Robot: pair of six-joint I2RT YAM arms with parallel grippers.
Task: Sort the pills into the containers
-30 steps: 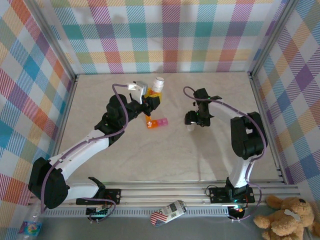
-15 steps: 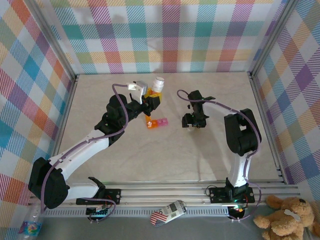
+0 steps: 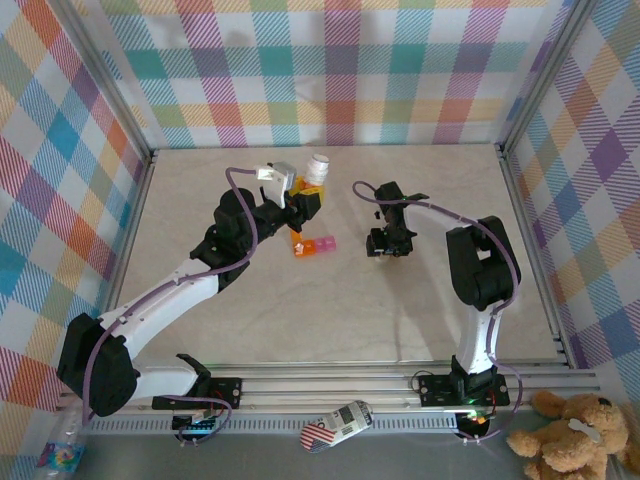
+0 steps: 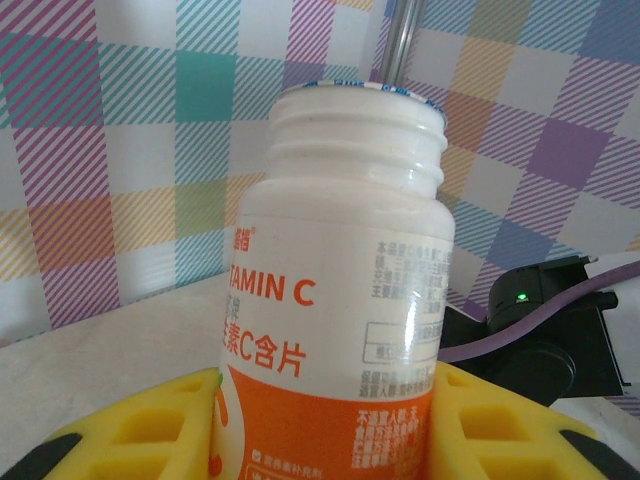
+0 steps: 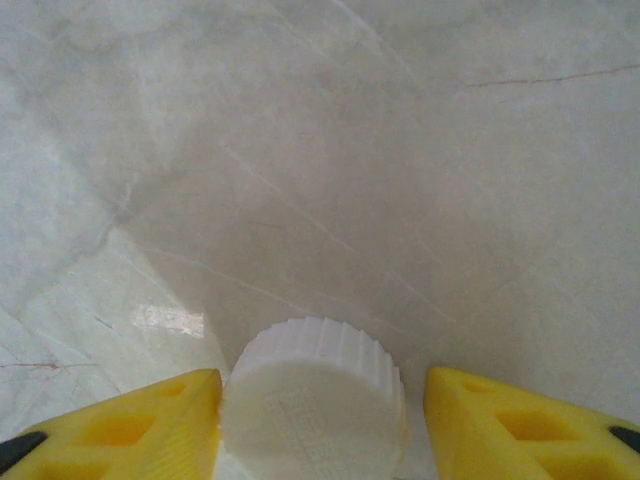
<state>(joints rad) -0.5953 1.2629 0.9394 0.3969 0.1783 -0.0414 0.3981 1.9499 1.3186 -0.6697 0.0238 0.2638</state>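
Observation:
My left gripper (image 3: 305,197) is shut on a white and orange vitamin C bottle (image 4: 345,250), held upright above the table with its threaded neck uncapped; the yellow fingers (image 4: 150,430) press its sides. The bottle (image 3: 316,170) stands just behind the containers (image 3: 313,245), a short orange and pink strip lying on the table. To the right, my right gripper (image 3: 385,245) sits low over a white ribbed cap (image 5: 313,400) on the table. Its left finger (image 5: 130,425) touches the cap, while a gap remains at the right finger (image 5: 510,415). The pills are hidden.
Plaid walls and a metal frame (image 3: 525,220) enclose the pale marble table (image 3: 330,310). A teddy bear (image 3: 575,430) and a small striped object (image 3: 335,425) lie outside the front rail. Open table stretches in front of the containers.
My right gripper has shifted slightly left over the white cap, and its jaws have narrowed around it. The left arm and bottle have not moved.

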